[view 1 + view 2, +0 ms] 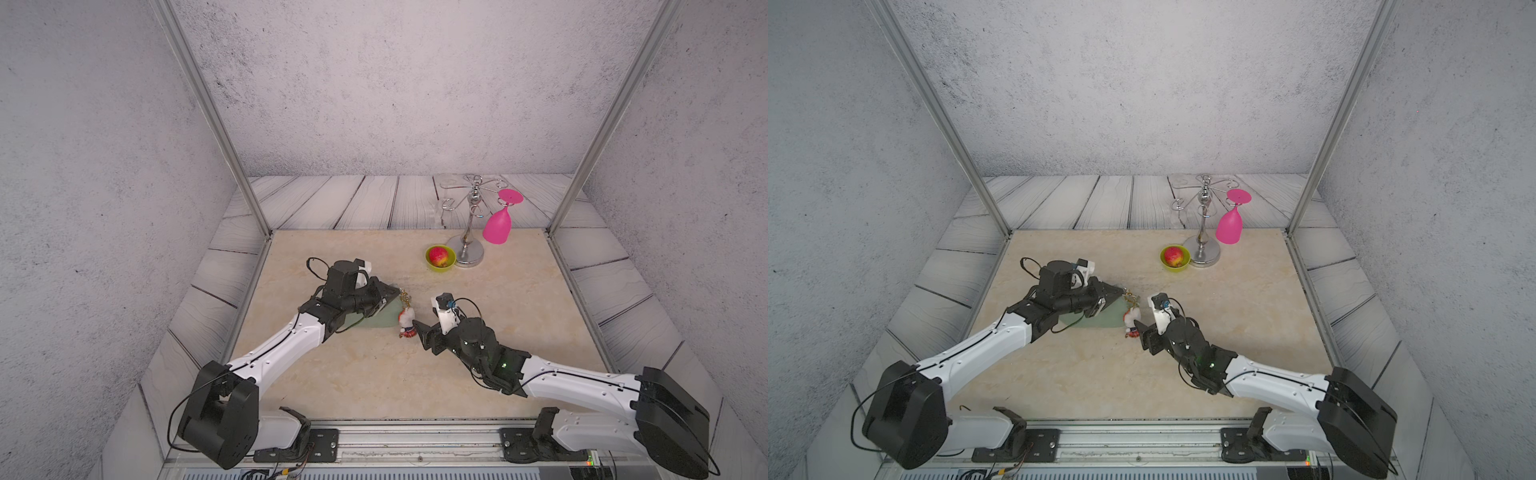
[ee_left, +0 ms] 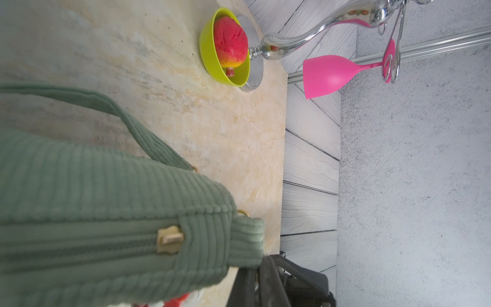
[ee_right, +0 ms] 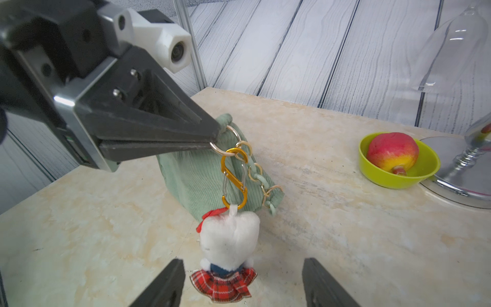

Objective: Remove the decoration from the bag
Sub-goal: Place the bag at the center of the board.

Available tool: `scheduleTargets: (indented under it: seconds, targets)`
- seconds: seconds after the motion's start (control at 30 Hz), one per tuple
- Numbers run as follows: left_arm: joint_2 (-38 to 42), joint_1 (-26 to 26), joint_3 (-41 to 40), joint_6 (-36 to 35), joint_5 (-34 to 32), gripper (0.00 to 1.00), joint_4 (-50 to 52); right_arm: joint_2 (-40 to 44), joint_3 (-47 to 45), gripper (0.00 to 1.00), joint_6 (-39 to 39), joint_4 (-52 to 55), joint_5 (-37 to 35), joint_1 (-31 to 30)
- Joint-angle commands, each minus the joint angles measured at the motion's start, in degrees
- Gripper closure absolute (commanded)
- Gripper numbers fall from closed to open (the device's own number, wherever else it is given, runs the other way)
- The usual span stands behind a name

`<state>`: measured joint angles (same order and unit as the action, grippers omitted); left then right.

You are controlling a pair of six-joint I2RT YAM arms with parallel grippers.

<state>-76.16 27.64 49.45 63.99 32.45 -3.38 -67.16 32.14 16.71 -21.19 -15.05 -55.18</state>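
1 left gripper (image 3: pixel 215 138) clamps 1 bag (image 3: pixel 191 180) by its end; 1 right gripper (image 3: pixel 243 261) gapes wide just beside 1 decoration (image 3: pixel 231 239).

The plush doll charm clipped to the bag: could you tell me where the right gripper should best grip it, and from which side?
Probably the soft white head of the plush doll charm, across its width, coming from the skirt end: the skirt points at the open right gripper, and that leaves the gold S-clasp at the far end clear.
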Motion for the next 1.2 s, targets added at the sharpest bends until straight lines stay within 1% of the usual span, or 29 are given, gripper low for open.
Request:
scheduleTargets:
  seconds: [0.0, 0.13, 0.27, 0.43, 0.53, 0.77, 0.83, 0.97, 1.17]
  targets:
    - [0.8, -0.5, -0.9, -4.4, 2.1, 1.0, -1.4, 3.3, 2.1, 0.23, 3.0, 6.0, 1.1, 1.5]
    - [0.3, -0.5, -2.1, -4.9, 4.3, 1.0, -5.2, 6.1, 2.1, 0.23, 5.7, 6.7, 6.2, 4.9]
    - [0.4, -0.7, -2.5, -5.5, 6.3, 1.0, -8.0, 7.2, 1.3, 0.23, 8.4, 4.9, 13.7, 9.5]
    - [0.4, -1.2, -1.8, -7.7, 7.8, 1.0, -7.0, 5.2, 2.2, 0.23, 12.1, 3.6, 24.7, 16.4]
    - [-0.1, -1.6, -1.3, -10.0, 10.0, 1.0, -6.8, 3.4, 3.3, 0.23, 13.0, 3.1, 30.2, 18.9]
    - [-3.1, -2.9, -0.1, -17.6, 16.5, 1.0, -6.3, 1.3, 5.9, 0.25, 14.5, 2.7, 39.1, 22.4]
    - [-4.1, -3.3, -0.4, -17.5, 18.5, 1.0, -8.2, 0.6, 6.1, 0.26, 15.0, 2.0, 41.9, 23.1]
    - [-6.7, -3.5, -1.4, -15.3, 22.2, 1.0, -13.6, -1.0, 5.4, 0.26, 15.7, 1.4, 45.1, 24.3]
    - [-9.0, -3.6, -1.2, -14.8, 25.4, 1.0, -15.4, -4.5, 3.3, 0.28, 18.8, -3.7, 51.4, 25.5]
